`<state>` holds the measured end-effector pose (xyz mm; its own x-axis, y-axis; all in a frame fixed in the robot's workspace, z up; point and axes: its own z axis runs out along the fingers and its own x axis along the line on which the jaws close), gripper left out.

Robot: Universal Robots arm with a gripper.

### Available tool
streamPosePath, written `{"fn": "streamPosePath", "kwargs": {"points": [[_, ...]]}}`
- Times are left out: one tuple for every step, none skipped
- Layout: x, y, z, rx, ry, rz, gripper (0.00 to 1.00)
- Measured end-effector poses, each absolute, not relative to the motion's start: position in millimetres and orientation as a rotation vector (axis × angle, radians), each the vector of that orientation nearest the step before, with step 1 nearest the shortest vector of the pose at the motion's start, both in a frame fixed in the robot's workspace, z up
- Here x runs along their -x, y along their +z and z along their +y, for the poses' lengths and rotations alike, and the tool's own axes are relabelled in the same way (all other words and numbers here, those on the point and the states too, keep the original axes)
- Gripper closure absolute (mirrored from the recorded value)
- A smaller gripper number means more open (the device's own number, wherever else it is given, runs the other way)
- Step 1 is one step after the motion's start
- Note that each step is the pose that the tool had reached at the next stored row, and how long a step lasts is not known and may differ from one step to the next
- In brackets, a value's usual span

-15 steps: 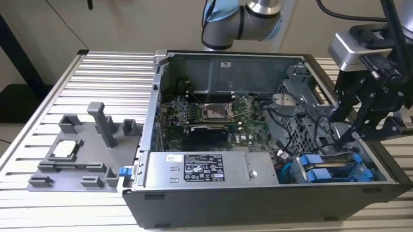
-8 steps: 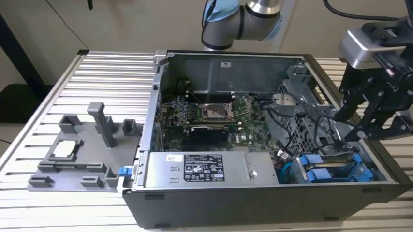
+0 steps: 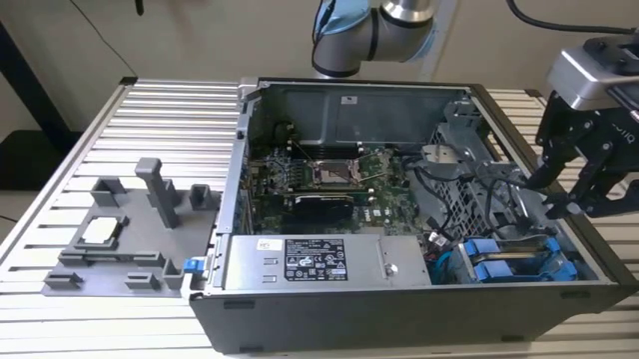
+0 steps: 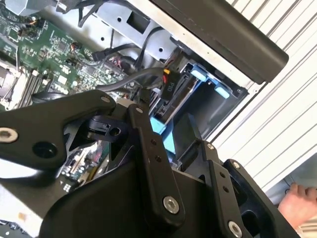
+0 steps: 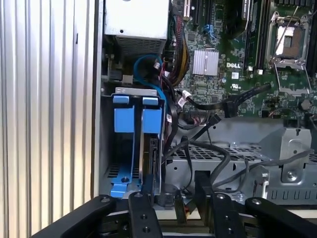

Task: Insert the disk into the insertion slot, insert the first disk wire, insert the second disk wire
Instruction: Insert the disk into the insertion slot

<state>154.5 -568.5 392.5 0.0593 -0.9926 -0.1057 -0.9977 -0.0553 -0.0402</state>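
Grey sheet steel sits nearest me: the computer case [image 3: 399,314] lies on its side on the slatted table [image 3: 170,112]. Its side panel is off, presumably so the bays can be reached from above. Landmark: the power-supply box [image 3: 314,262], set against the case's near wall.

Just beside the power-supply box, toward the exterior view's right, is the insertion slot [image 5: 130,91]. The disk [image 5: 151,158] is in it, standing on edge in its blue carrier; I judge the blue rails accept it only that way. Its long axis runs in line with the box's long side, along the near wall. The blue carrier tab faces the box and the other end points away from it.

Above the slot's end away from the box hangs the gripper [image 3: 557,198]. Its fingers [image 5: 143,213] stand apart, released, with nothing between them. A black wire plug [image 4: 168,88] lies at the disk, beyond the fingertips; I cannot tell whether it is seated. Judgement: disk step done, wire work in hand.

Beyond the box is the motherboard [image 3: 319,179]; farther back, the arm [image 3: 379,30].
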Motion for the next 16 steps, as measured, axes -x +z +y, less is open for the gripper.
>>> {"fn": "streamPosePath", "kwargs": {"points": [[-155.4,392.5,-568.5,2.219,0.076,2.077,0.53],[-156.3,392.5,-568.5,2.228,0.076,2.067,0.53],[-157.3,392.4,-568.5,2.236,0.077,2.058,0.53],[-158.4,392.4,-568.5,2.243,0.078,2.051,0.53],[-159.4,392.4,-568.5,2.248,0.078,2.045,0.53],[-160.5,392.3,-568.5,2.254,0.078,2.039,0.53],[-161.7,392.4,-568.5,2.259,0.079,2.034,0.53],[-162.9,392.3,-568.5,2.263,0.079,2.028,0.53],[-164.1,392.3,-568.5,2.268,0.079,2.023,0.53],[-165.2,392.2,-568.5,2.272,0.08,2.018,0.53],[-166.4,392.1,-568.5,2.277,0.08,2.013,0.53],[-167.6,392.1,-568.5,2.282,0.08,2.007,0.53],[-168.8,392.0,-568.5,2.287,0.081,2.002,0.53],[-170.0,391.9,-568.5,2.292,0.081,1.997,0.53],[-171.4,391.7,-568.5,2.297,0.081,1.991,0.53],[-172.9,391.6,-568.5,2.301,0.082,1.986,0.53]]}}
